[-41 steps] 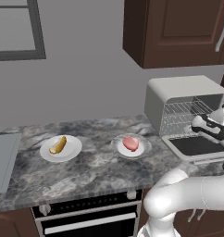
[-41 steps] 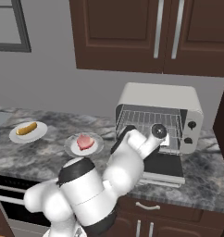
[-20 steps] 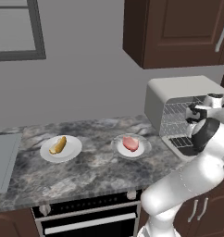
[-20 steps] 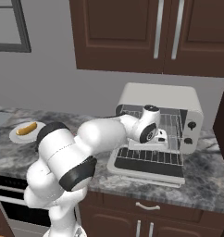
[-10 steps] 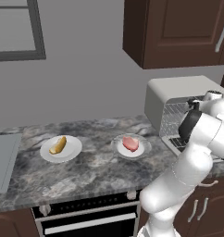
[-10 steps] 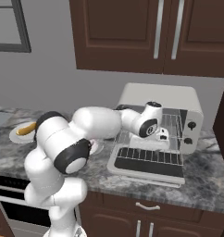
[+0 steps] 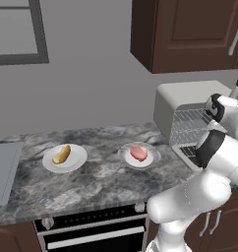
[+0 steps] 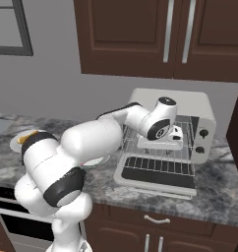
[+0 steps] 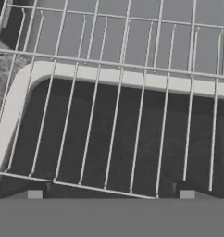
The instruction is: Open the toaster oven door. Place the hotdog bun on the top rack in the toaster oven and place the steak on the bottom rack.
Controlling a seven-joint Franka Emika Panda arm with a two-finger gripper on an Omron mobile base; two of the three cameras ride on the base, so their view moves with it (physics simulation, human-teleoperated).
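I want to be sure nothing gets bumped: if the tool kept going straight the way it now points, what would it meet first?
Probably a pulled-out wire rack: in the hand view its bars lie straight ahead of the open tool, with the lowered toaster oven door behind them. Depth is unclear.

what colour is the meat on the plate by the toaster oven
Pinkish-red with paler edges; the steak shows best in the left base view, on its plate.

Home kitchen, marble counter, dark wood cabinets, built-in oven
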